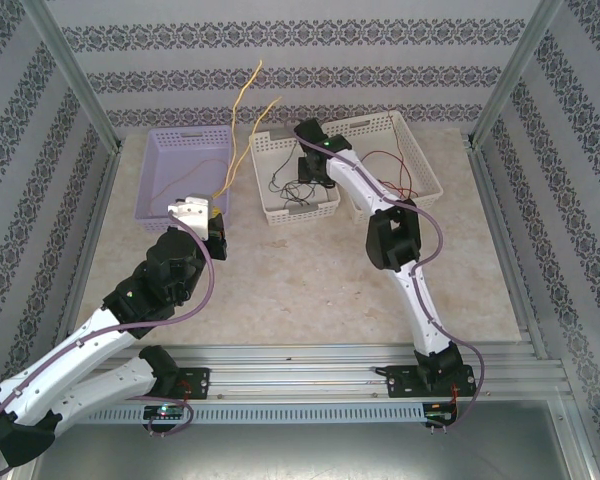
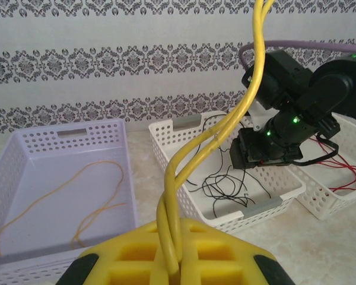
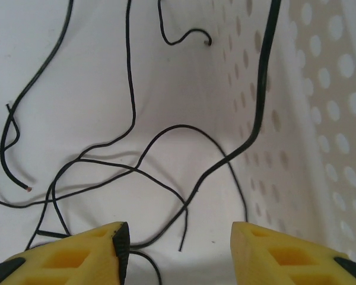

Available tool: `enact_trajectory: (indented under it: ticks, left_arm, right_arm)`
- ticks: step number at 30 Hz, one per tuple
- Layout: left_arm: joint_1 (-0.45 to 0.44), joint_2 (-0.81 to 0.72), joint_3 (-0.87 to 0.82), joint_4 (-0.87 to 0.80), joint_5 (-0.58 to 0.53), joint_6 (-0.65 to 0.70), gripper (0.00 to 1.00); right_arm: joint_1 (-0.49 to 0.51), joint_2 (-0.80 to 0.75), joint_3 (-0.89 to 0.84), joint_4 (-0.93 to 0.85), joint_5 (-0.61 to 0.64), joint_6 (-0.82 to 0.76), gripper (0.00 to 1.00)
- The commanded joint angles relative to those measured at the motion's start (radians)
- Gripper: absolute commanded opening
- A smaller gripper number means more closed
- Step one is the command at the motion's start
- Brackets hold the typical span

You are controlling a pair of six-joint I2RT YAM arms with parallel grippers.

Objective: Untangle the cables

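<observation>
On the left, the purple basket holds some thin yellow cables lying flat. Just beside it, the left pincer is squeezed tight on a folded yellow cable. This cable stands up tall from the pincer. It leans to the right and toward the back wall, with its two ends loose in the air. I think it could slip out. Or its ends could flop into the middle white basket and mix with the black cables there. Those lie flat in crossing loops, pointing every way. The right pincer hangs low over them with its jaws apart and nothing in between. It might grab a few at once and pull a knot tighter. The red cables lie in the right white basket.
</observation>
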Motion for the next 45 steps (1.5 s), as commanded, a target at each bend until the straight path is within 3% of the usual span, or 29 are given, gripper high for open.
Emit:
enact_trajectory:
  ticks: [1, 13, 23, 26, 37, 41, 45]
  left_arm:
    - [0.014, 0.003, 0.007, 0.035, 0.006, 0.022, 0.00]
    - [0.014, 0.006, 0.006, 0.035, 0.008, 0.022, 0.00]
    - [0.014, 0.006, 0.007, 0.036, 0.009, 0.024, 0.00]
    - [0.014, 0.006, 0.007, 0.036, 0.010, 0.024, 0.00]
    - [0.014, 0.005, 0.006, 0.034, 0.008, 0.023, 0.00]
    - [0.014, 0.007, 0.008, 0.034, 0.015, 0.023, 0.00]
    - [0.014, 0.008, 0.008, 0.034, 0.016, 0.021, 0.00]
  right_arm:
    - [-0.009, 0.050, 0.022, -0.021, 0.016, 0.020, 0.49]
    - [0.011, 0.088, 0.032, 0.007, 0.013, 0.012, 0.47]
    - [0.054, 0.048, 0.017, 0.068, 0.033, -0.040, 0.14]
    - [0.072, 0.023, 0.021, 0.077, 0.050, -0.068, 0.00]
    - [0.108, -0.097, -0.022, 0.082, 0.085, -0.113, 0.00]
    - [0.077, -0.127, -0.048, 0.057, 0.118, -0.105, 0.26]
    - [0.045, -0.120, -0.063, 0.012, 0.120, -0.094, 0.41]
